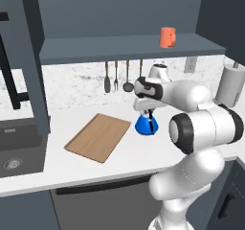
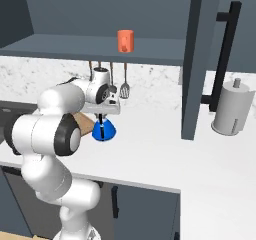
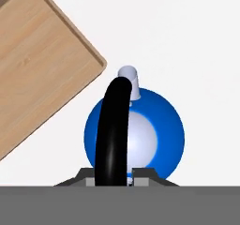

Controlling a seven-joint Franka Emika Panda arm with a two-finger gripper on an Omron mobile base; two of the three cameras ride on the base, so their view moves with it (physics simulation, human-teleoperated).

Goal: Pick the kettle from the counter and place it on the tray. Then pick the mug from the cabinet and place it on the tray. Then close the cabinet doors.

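Your gripper [image 3: 114,178] is clamped on the kettle [image 1: 146,124] handle.
The kettle sits on the counter [image 1: 143,150] just beside the tray's [image 1: 98,136] corner — bare worktop lies all round it; farther up, the mug [image 1: 167,37] stands near the cabinet [image 1: 129,47] shelf's front edge.

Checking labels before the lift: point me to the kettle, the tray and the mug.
kettle [image 1: 146,125], left base view, on its blue body below the gripper.
tray [image 1: 98,136], left base view, middle of the bare wooden board.
mug [image 2: 125,40], right base view, on its orange side wall, up on the cabinet shelf.
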